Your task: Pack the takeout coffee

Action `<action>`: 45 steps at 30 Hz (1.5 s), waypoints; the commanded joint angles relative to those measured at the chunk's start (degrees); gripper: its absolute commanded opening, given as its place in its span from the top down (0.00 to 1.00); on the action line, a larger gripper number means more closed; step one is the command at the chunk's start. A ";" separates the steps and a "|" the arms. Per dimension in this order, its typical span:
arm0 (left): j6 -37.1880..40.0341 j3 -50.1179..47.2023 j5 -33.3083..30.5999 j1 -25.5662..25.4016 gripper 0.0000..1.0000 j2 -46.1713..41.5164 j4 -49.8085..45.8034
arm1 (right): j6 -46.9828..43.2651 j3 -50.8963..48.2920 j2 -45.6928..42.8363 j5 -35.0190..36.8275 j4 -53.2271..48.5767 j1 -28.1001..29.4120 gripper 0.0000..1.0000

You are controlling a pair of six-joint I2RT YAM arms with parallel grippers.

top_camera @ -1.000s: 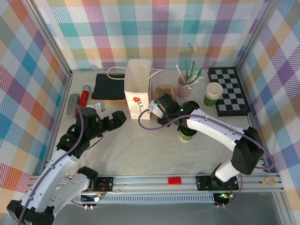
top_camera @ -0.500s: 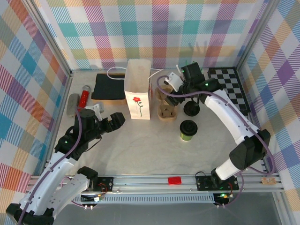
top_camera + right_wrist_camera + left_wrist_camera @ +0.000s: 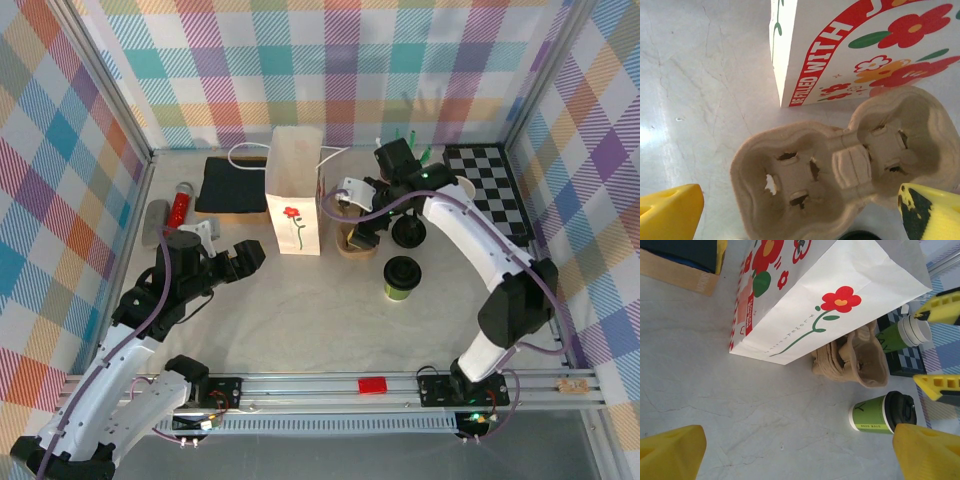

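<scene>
The takeout coffee [image 3: 401, 277], a short green cup with a black lid, stands upright on the table in front of the brown cardboard cup carrier [image 3: 349, 240]. It also appears in the left wrist view [image 3: 880, 414]. The tall white paper bag [image 3: 295, 190] with a red flower stands just left of the carrier. My right gripper [image 3: 362, 218] hovers open over the carrier [image 3: 840, 165], its yellow fingertips [image 3: 670, 212] spread wide with nothing between them. My left gripper [image 3: 246, 258] stands open at the bag's front left, well away from the coffee, and is empty [image 3: 800, 452].
A lidless green cup [image 3: 455, 200] and a checkerboard [image 3: 487, 195] sit at the back right. A pink cup of pens [image 3: 392, 183] is behind the right arm. A black pad [image 3: 232, 185], a red cylinder [image 3: 180, 203] and a grey object [image 3: 155, 222] lie at the back left.
My right arm rose from low beside the bag and coffee, swung back, and now hangs over the carrier with its jaws opened wide. The left arm has hardly moved.
</scene>
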 commanded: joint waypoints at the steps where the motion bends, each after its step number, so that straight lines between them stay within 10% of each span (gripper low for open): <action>1: 0.89 1.21 -0.26 0.64 0.05 -0.09 -0.74 | -5.81 4.93 3.84 -0.23 -5.26 -0.35 0.01; 36: 1.98 0.20 -1.84 0.63 0.04 -1.78 -3.39 | -11.61 15.42 21.03 7.95 -2.00 -0.78 0.09; 45: 2.25 0.44 -2.19 0.64 0.05 -1.12 -3.31 | -11.67 15.24 21.55 8.40 -2.33 -0.79 0.25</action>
